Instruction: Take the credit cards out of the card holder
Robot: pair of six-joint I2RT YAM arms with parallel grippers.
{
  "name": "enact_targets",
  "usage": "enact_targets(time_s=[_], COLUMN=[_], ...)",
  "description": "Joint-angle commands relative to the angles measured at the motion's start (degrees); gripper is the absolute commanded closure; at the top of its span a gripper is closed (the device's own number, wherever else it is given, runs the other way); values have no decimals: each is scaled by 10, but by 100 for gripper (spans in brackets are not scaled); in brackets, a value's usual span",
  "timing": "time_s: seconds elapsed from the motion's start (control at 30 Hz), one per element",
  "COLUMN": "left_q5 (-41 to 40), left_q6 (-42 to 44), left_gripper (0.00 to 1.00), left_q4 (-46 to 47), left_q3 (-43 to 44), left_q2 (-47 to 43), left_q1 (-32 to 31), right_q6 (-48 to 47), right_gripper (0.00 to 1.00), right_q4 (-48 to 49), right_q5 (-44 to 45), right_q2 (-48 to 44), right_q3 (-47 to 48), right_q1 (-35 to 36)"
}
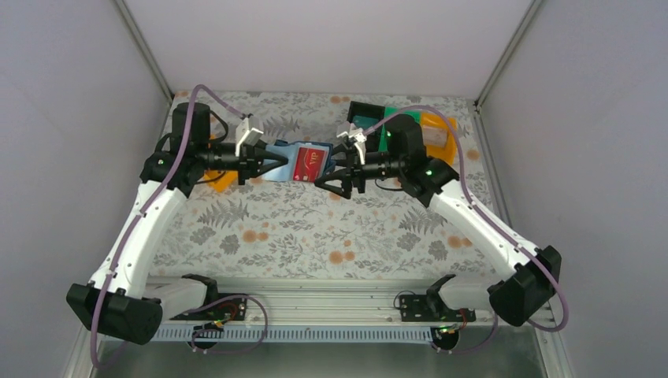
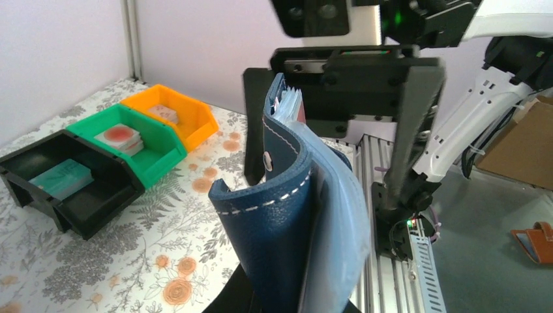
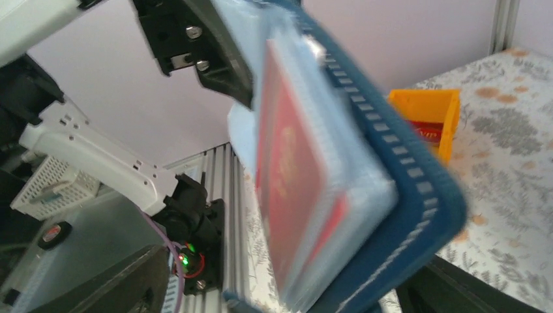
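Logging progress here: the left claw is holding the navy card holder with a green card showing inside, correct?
No: the top view shows a red card inside the navy card holder, not a green one. The left claw does hold it.

The floral table bears a black bin, green bin and orange bin (side by side).

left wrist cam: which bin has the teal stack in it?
The black bin, at the row's end, holds the teal stack. The green bin holds a stack topped red and white; the orange bin something pale.
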Motion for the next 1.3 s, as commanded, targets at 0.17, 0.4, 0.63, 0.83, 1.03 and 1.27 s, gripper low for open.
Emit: enact_targets(time_s=[0.17,0.4,0.63,0.83,1.03,1.27], left_q5=[64,48,-184,-275,-163,-70], left_q6=[26,25,-133,-165,-122,-206], left_gripper=[98,98,44,27,46,67], left_q4=[-7,3,72,74,75,151], left_q3=[-12,-23,-54,-28,17,-95], left_q2=[-33,-43,-33,-26,-49,-94], left_q1=[-3,-3,19,76,76,-4], right_q6=[20,0,3,76,185,164], right_gripper=[36,96,96,96,96,96], right_q4=[47,13,12,-25,-118,-126], right_q5=[-29,-58,-47,159,342,346], right_q2=[40,45,27,41,100,130], right_q3=[53,64,51,48,97,147], right_q1=[8,7,7,2,2,44])
